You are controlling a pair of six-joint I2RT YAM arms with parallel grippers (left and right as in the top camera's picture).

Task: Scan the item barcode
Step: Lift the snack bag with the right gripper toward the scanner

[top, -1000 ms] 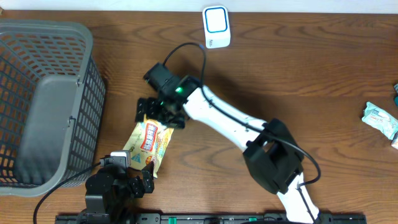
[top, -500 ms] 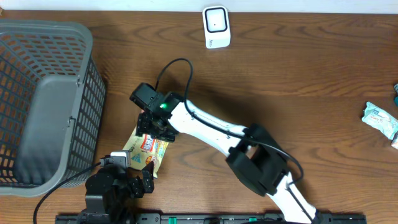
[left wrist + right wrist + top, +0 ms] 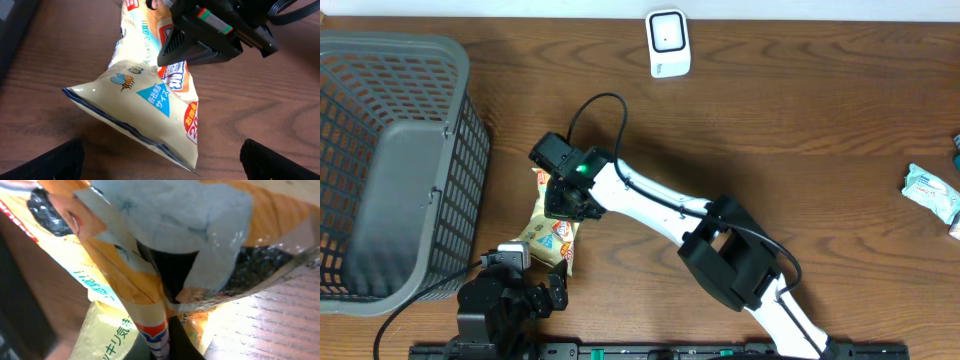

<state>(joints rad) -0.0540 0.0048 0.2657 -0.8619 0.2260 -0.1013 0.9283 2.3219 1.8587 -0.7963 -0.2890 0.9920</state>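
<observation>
**A:** From overhead, what's on the table [image 3: 820, 120]?

**B:** It's wood-grained. A grey mesh basket [image 3: 380, 150] sits at its left edge and a white, rounded scanner [image 3: 668, 42] at the far edge. The bag [image 3: 552, 235], glossy yellow film, lies near the front edge, just beside the basket.

**A:** And the arms?

**B:** The right gripper [image 3: 563, 203] is clamped on the bag's middle. The left gripper [image 3: 548, 288] sits at the front edge, by the bag's near end.

**A:** What does the left wrist show?

**B:** Its fingers [image 3: 50, 160] are spread wide and hold nothing. The bag's crimped bottom seam rests on the wood between them. Further up, the right gripper's black, angular fingers [image 3: 190, 45] pinch the crinkled film.

**A:** And the right wrist?

**B:** A close view of creased, shiny film, orange and pale blue, bunched in a tight grip.
</observation>
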